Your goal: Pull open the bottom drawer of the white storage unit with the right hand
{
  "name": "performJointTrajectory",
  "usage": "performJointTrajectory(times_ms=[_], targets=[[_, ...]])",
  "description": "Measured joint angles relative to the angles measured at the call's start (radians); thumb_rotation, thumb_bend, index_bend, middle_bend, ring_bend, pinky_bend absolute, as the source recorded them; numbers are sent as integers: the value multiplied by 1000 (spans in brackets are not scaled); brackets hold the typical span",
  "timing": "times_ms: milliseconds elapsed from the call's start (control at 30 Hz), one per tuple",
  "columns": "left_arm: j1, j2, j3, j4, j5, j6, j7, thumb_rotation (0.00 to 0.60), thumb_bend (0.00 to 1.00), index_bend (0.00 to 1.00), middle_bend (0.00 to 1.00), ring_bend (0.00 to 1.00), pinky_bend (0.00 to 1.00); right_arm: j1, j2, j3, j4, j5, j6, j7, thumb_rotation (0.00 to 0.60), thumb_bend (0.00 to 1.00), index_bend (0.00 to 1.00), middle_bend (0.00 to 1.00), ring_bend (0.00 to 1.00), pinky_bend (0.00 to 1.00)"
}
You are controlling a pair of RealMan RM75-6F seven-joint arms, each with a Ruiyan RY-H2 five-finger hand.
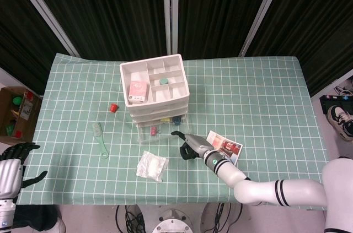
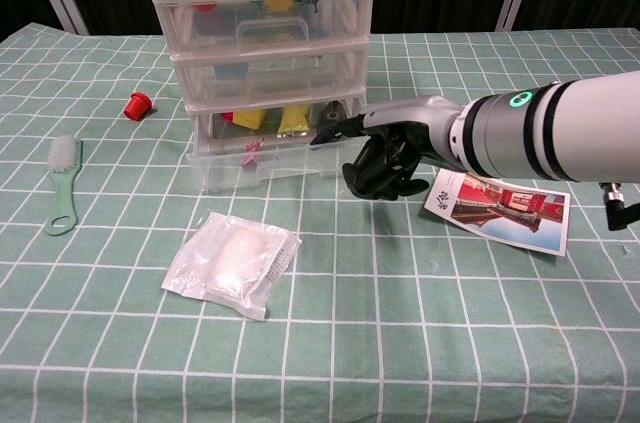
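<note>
So the bottom drawer (image 2: 265, 165) of the white storage unit (image 2: 262, 38) is slid out toward the front of the green checked table (image 2: 400, 343), with small yellow, red and pink bits showing inside it. Right hand (image 2: 385, 153) sits at the drawer's right front corner, one finger poking out to the drawer's edge, the rest curled under; can't tell if it actually grips anything. Left hand (image 1: 14, 161) hangs off the table's left edge, fingers apart, holding nothing. Photo card (image 2: 500, 206) lies just right of the right hand, plastic packet (image 2: 232, 261) in front of the drawer, green brush (image 2: 62, 183) and red cap (image 2: 137, 104) off to the left
</note>
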Motion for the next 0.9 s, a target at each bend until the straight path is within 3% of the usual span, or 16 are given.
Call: performJointTrajectory(times_ms=[267,667,767,900], targets=[[2,0,2,-3,2,2,3,600,30,303,251,202,202,-14,75,-35,-86,-21,-45,50,600,678,113,756,755,928],[2,2,2,-7,3,3,7,600,30,303,251,202,202,-27,119,-66,-131,-87,-63,100,600,677,81,755,755,928],[3,2,1,-7,4,7,5,600,31,303,251,202,202,-28,123,-69,-132,-114,-45,94,600,631,5,752,754,928],[6,2,0,-6,4,14,3,600,30,303,251,202,202,-29,136,-80,-148,-203,10,41,600,507,0,752,752,929]])
